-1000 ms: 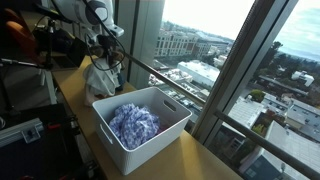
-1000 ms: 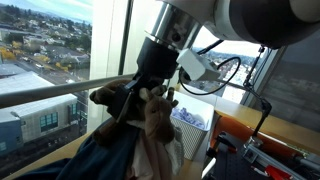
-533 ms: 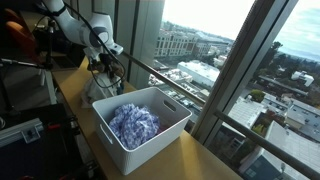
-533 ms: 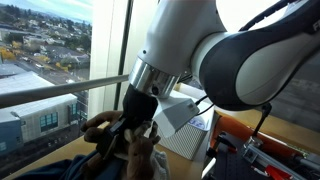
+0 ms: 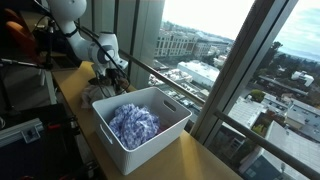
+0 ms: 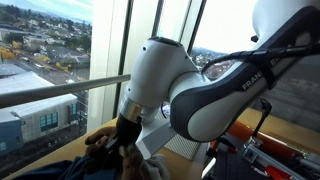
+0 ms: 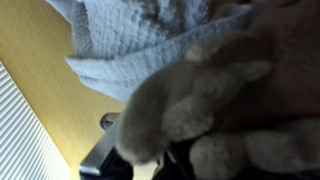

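My gripper (image 5: 108, 68) is down at the far end of the wooden ledge (image 5: 72, 85), pressed into a heap of cloth and a brown plush toy (image 6: 100, 141). In the wrist view the plush toy (image 7: 210, 110) fills the frame, with a white waffle towel (image 7: 140, 40) lying behind it. The toy covers the dark gripper (image 7: 150, 160), so how the jaws stand is hidden. In an exterior view the gripper (image 6: 125, 152) sinks into the pile beside dark blue fabric (image 6: 55, 170).
A white plastic bin (image 5: 176, 126) holding a blue-and-white patterned cloth (image 5: 133, 123) stands on the ledge near the window. A railing and tall glass panes (image 5: 200, 60) run along one side. Equipment and cables (image 5: 25, 60) crowd the other side.
The arm has come down and carried the plush toy and towel from mid-air onto the pile on the ledge. The arm's body now fills more of one exterior view.
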`<state>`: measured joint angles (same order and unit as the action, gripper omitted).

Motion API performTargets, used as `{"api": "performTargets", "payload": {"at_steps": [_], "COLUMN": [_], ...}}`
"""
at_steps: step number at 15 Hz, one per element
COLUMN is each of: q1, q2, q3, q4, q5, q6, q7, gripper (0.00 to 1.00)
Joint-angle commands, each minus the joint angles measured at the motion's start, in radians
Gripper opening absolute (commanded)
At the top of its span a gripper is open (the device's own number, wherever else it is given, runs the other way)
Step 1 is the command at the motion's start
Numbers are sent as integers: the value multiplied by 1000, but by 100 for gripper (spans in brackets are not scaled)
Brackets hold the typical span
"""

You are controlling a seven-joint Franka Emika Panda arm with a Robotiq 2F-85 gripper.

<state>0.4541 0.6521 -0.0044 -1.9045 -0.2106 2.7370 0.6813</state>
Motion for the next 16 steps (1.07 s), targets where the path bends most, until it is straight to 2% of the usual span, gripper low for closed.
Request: {"api": "performTargets", "payload": {"at_steps": [1,8,9,13,16], "q1": [28,-59,-83,-174,-232], "q2": [-103,-406,-440,-538,-525], "q3": [-33,-65,-64,-55,-71], "q4": [-52,-228,-248,-306,-309], "q5": [20,-5,-6,-21,-96], "q6": [-17,-25,-25,-26,-19], "q7": [3,-10,-13,-12,23], "gripper": [46,97,100,100,100]}}
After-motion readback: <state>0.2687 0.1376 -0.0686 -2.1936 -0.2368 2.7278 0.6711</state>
